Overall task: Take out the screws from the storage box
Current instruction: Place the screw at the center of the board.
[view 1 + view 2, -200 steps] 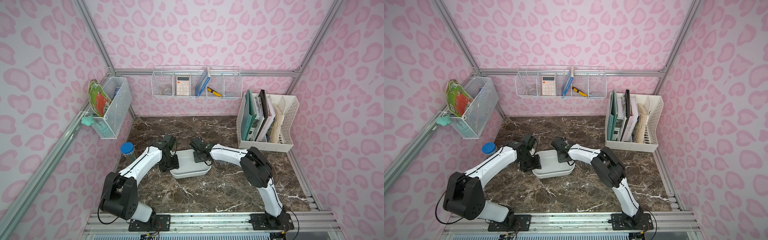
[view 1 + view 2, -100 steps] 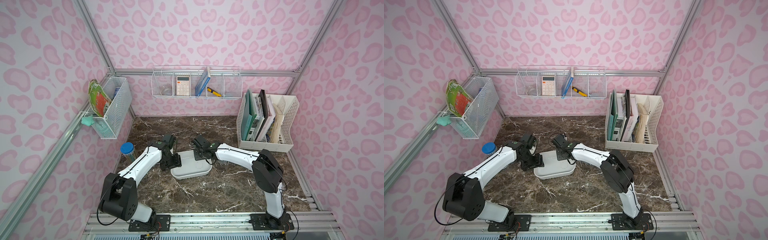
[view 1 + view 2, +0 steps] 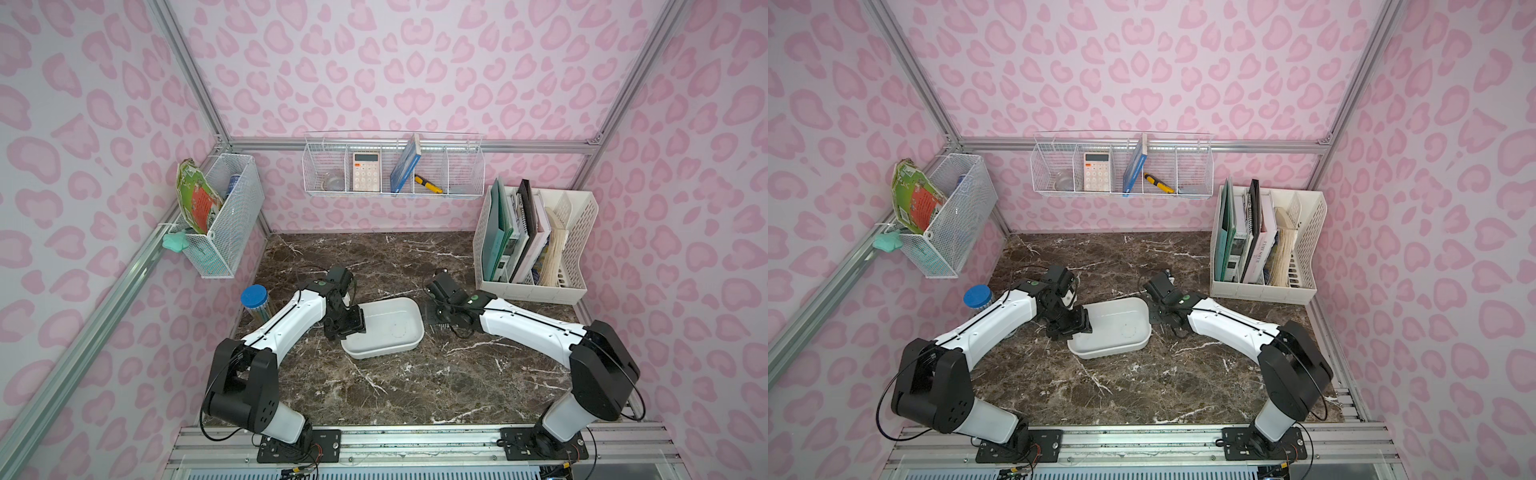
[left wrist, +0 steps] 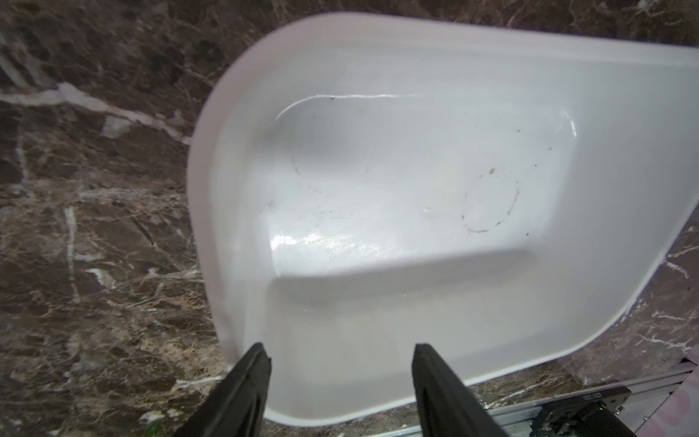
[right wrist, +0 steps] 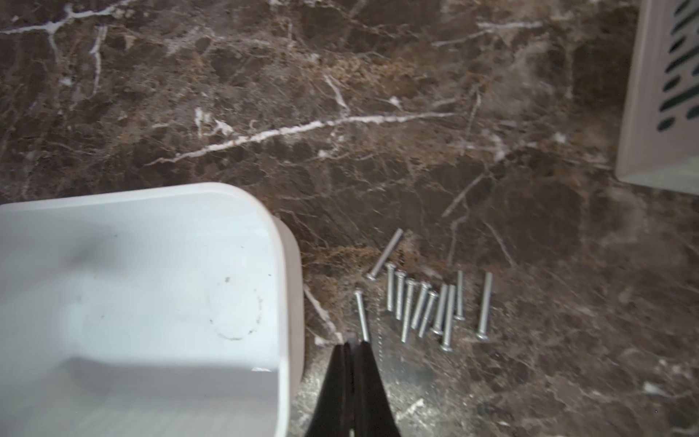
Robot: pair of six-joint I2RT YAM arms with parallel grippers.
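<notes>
The storage box [image 3: 376, 353] [image 3: 1113, 330], a shallow white tub, sits mid-table, and its inside [image 4: 416, 170] holds nothing. Several silver screws [image 5: 427, 306] lie side by side on the marble just right of the box [image 5: 132, 302]; in a top view they show as thin lines [image 3: 439, 329]. My left gripper [image 4: 340, 348] [image 3: 352, 325] [image 3: 1079, 326] stands open over the box's left end, with nothing between its fingers. My right gripper [image 5: 353, 342] [image 3: 435, 319] is shut beside the box's right wall. Its tips reach the end of the nearest screw [image 5: 361, 314], which lies flat.
A white perforated file rack [image 3: 536, 286] [image 5: 662, 113] with books stands at the back right, close to the screws. A blue-lidded jar [image 3: 254, 297] stands by the left wall. Wire baskets [image 3: 392, 166] [image 3: 224, 216] hang on the back and left walls.
My right gripper has moved from the box's far right corner out to the table just right of it, and that arm has swung lower. The left gripper has stayed at the box's left end.
</notes>
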